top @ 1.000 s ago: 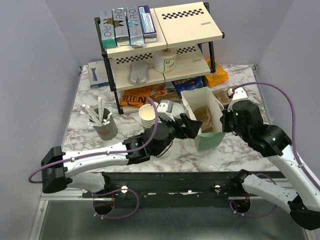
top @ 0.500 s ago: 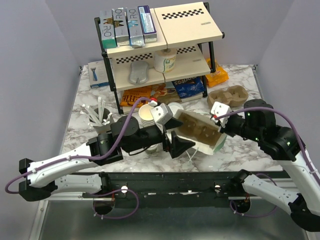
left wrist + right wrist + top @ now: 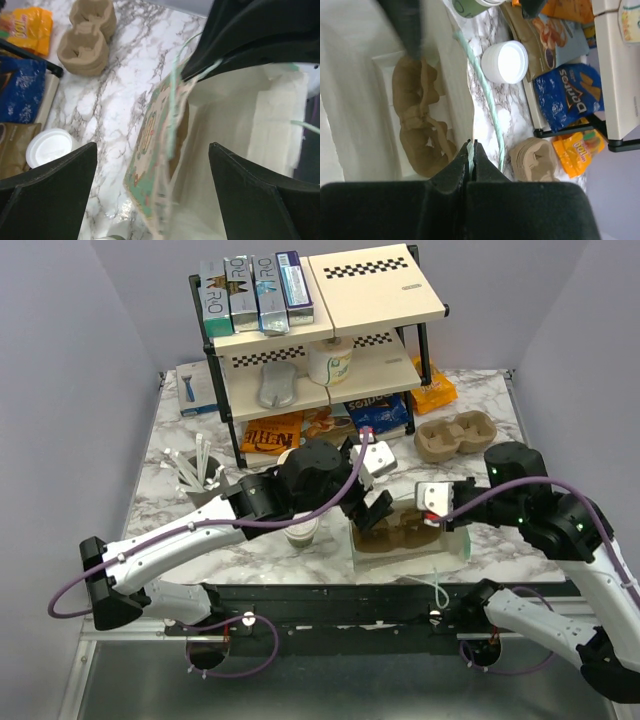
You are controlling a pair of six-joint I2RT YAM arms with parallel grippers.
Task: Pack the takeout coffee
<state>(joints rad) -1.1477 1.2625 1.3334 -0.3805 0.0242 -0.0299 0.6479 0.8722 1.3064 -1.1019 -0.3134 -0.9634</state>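
At the paper bag's (image 3: pixel 412 540) mouth: one gripper spread wide, the other pinched on the rim.

On the near side of the marble table (image 3: pixel 180 445), the left gripper (image 3: pixel 152 145) has its fingers (image 3: pixel 55 175) fully apart and grasps nothing; they straddle the bag's printed wall, one outside over the table and one over the opening. The right gripper (image 3: pixel 471 146) has its fingers pressed tight together on the bag's edge, with a pale green handle (image 3: pixel 479 85) strand caught between them. A brown cup carrier (image 3: pixel 420 115) lies inside the bag. The takeout coffee (image 3: pixel 48 147), white lid up, stands on the table outside the bag, apart from it and to its left, near the front of the table.
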